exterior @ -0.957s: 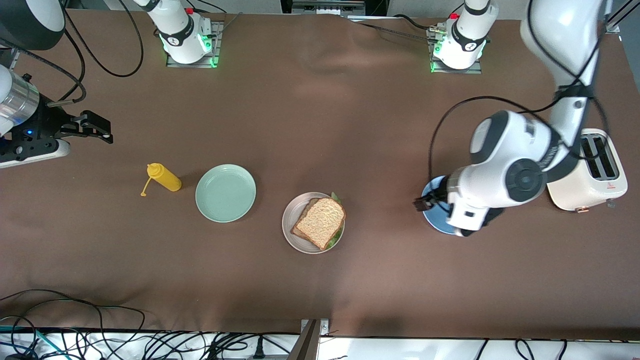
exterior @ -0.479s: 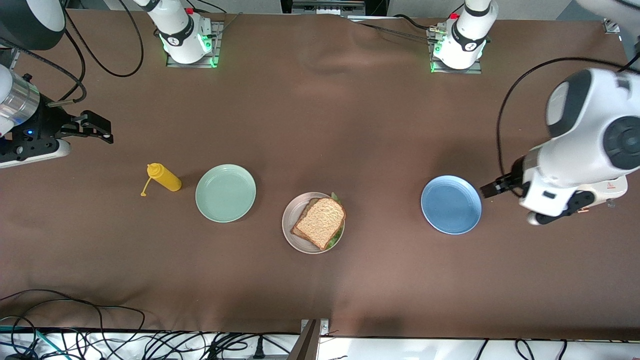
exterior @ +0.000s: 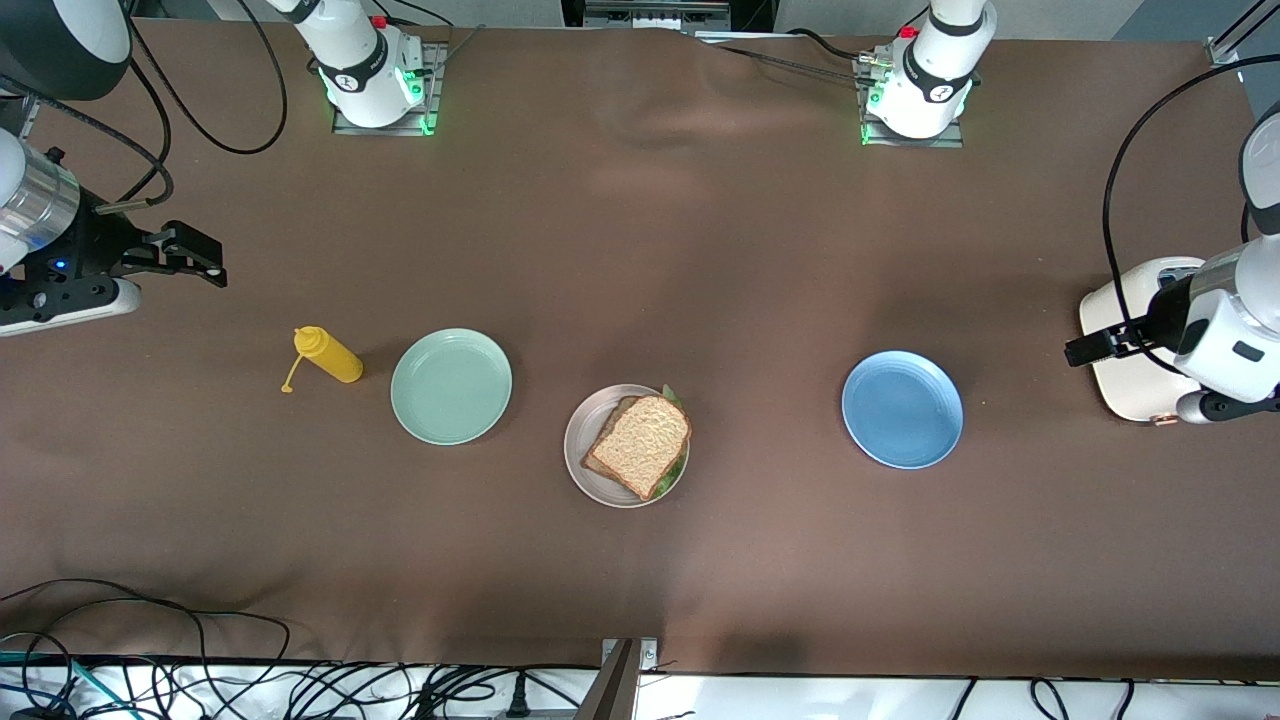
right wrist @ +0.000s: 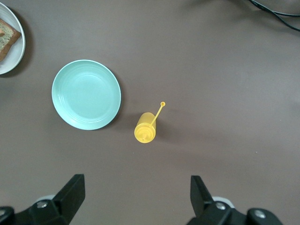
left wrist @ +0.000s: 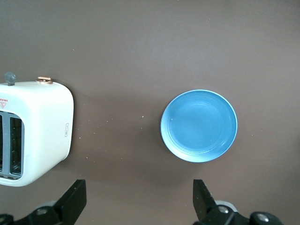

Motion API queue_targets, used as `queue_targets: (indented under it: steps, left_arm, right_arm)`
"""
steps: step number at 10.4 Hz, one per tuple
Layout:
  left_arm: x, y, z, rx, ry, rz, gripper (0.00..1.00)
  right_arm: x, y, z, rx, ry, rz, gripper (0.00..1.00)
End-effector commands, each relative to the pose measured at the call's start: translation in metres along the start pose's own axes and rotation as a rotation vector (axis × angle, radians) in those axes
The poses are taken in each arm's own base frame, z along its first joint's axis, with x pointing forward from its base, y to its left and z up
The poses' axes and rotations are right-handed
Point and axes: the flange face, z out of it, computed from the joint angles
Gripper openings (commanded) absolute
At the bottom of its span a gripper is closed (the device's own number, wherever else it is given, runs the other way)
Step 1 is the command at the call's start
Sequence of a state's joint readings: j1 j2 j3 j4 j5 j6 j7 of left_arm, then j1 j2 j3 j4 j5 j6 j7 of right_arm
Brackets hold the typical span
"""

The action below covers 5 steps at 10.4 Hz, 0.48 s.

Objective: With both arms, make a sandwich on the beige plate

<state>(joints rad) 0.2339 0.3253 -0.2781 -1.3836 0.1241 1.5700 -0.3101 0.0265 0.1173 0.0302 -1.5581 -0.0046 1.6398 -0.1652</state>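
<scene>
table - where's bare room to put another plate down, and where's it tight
Bare brown cloth lies between the beige plate holding the sandwich and the blue plate, and across the strip nearer the front camera. It is tighter where the mustard bottle, mint plate and beige plate line up closely.

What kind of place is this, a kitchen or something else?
Probably a robotics lab staged as a kitchen: two arm bases bolted to a brown-covered table, loose cables along its edge, and a sandwich, plates and toaster as props.
</scene>
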Motion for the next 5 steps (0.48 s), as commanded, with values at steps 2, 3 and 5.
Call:
queue_targets:
  steps: [2,3,5]
  left_arm:
    - [-0.005,-0.005,-0.006,0.027,0.012,0.030,1.00]
    - [-0.005,-0.006,-0.006,0.026,0.012,0.028,1.00]
    - [-0.003,-0.017,-0.007,0.020,0.011,0.025,1.00]
  right_arm:
    - [0.001,-0.001,-0.004,0.003,-0.001,0.006,1.00]
    - [0.001,-0.001,-0.004,0.003,-0.001,0.006,1.00]
    - [0.001,-0.001,-0.004,0.003,-0.001,0.004,1.00]
